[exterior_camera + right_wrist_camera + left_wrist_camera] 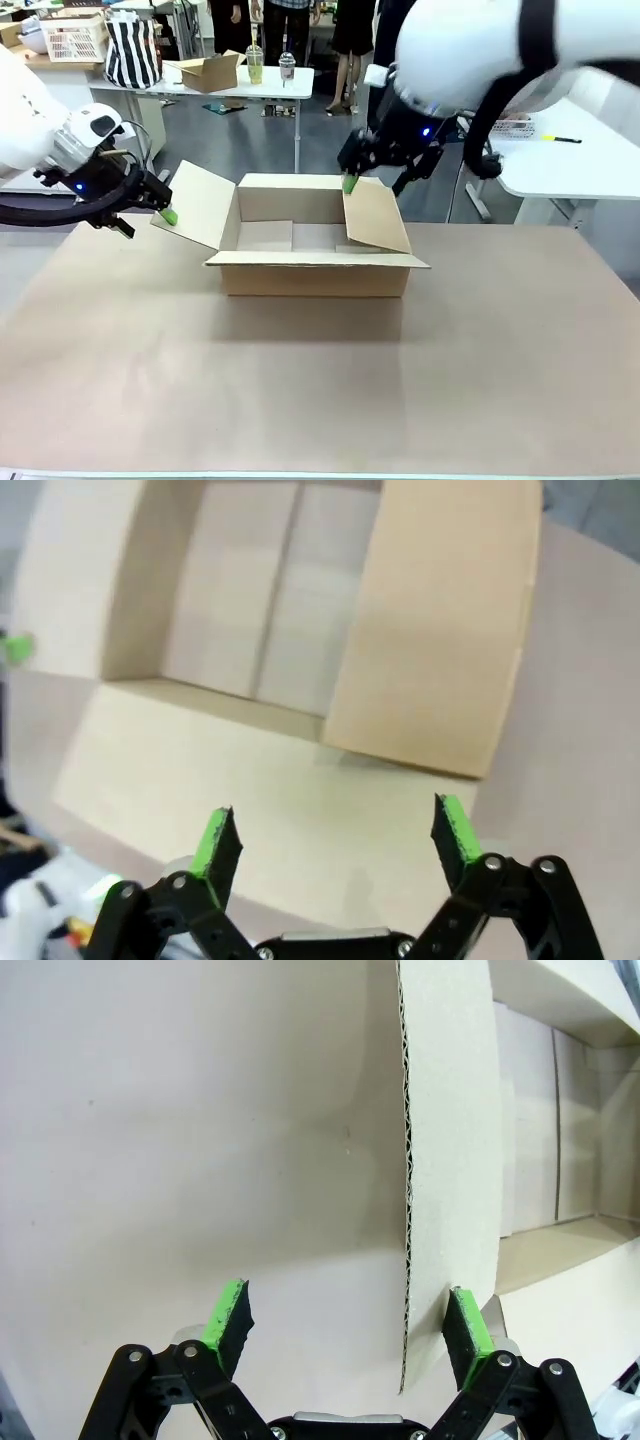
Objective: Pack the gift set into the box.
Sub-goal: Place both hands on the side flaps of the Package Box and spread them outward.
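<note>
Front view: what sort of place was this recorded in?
Probably a robotics lab or shared workroom. The left gripper and right gripper flank the box on a brown table. A white work table behind carries a smaller carton and bottles, with people standing beyond.

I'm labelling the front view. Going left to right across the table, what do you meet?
left gripper → box's left flap → box's open inside → right gripper

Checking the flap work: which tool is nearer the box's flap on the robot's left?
Left. The left tool, open, straddles that flap's outer edge; the right tool is across the box, by the opposite flap.
</note>
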`<move>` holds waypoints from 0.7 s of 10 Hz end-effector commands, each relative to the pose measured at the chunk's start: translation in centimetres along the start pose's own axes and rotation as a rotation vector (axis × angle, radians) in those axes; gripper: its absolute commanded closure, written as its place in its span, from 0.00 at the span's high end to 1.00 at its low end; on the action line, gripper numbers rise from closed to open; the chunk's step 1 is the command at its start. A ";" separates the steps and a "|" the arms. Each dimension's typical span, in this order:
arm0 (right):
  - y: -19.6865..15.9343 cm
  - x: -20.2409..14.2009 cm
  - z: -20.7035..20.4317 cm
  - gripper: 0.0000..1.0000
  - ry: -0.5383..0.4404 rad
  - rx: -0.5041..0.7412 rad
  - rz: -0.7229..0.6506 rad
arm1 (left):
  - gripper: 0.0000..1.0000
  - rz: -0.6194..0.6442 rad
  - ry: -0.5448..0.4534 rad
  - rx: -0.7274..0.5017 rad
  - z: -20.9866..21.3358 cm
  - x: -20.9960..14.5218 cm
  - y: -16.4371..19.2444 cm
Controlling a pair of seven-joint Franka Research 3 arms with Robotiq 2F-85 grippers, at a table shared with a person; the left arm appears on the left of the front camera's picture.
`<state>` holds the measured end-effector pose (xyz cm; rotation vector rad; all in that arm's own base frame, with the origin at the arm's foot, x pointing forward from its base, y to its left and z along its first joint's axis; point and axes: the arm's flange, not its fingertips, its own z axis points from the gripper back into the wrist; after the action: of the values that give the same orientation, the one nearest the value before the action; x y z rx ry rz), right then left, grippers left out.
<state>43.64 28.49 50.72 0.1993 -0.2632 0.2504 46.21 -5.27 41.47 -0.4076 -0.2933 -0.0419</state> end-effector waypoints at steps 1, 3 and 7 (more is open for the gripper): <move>-0.9 0.1 1.9 1.00 -0.022 0.107 -0.087 | 1.00 0.009 0.013 0.008 0.4 0.1 -0.1; 0.0 0.1 -0.4 1.00 0.006 -0.002 0.001 | 1.00 0.009 0.013 0.008 0.4 0.1 -0.1; 4.9 6.4 -3.8 1.00 0.233 -0.249 -0.227 | 1.00 0.009 0.013 0.008 0.4 0.1 -0.1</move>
<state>46.48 33.13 48.23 -0.0565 -0.0789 0.0469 46.21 -5.25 41.48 -0.4078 -0.2928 -0.0417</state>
